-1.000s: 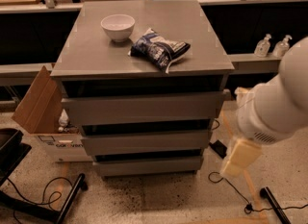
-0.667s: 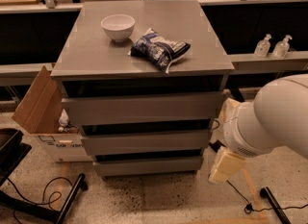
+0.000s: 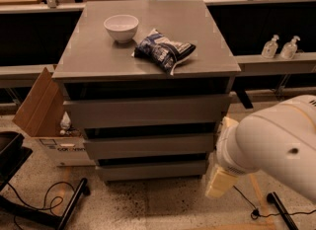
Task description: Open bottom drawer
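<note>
Edging nearer the cabinet (image 3: 89,51), the gripper (image 3: 219,182) hangs just right of the bottom drawer (image 3: 153,170), its jaws open.

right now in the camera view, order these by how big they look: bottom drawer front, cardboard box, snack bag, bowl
1. cardboard box
2. bottom drawer front and snack bag: too close to rank, long strip versus compact shape
3. bowl
The gripper hangs right of the bottom drawer, nearer the camera.
</note>
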You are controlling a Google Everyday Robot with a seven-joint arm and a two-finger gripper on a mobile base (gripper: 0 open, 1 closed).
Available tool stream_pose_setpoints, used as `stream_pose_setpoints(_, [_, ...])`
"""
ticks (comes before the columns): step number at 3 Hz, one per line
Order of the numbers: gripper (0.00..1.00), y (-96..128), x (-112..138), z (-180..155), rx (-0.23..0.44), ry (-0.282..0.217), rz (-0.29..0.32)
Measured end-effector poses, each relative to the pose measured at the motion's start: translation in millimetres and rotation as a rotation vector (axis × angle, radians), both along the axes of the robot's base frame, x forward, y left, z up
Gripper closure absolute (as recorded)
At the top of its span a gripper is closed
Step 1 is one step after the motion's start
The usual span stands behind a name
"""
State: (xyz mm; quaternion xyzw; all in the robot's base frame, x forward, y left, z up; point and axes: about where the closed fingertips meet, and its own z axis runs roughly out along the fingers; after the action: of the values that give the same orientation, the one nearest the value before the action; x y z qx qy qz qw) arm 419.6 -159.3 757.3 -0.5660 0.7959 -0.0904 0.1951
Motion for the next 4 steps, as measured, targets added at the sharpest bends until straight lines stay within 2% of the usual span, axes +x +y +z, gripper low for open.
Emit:
stream_pose_setpoints(1, [0.0,13.2,6.5,-71.2,-0.019,0.021,0.021])
stream_pose_setpoints(2, [0.0,20.6,21.9,-165.5,0.02,0.033,0.06])
stream_pose_setpoints(3, [0.0,26.3,37.5,-211.8,0.056,0.029,0.084])
stream_pose_setpoints(4, [0.0,24.3,40.9,-218.4,0.025,0.011,0.129])
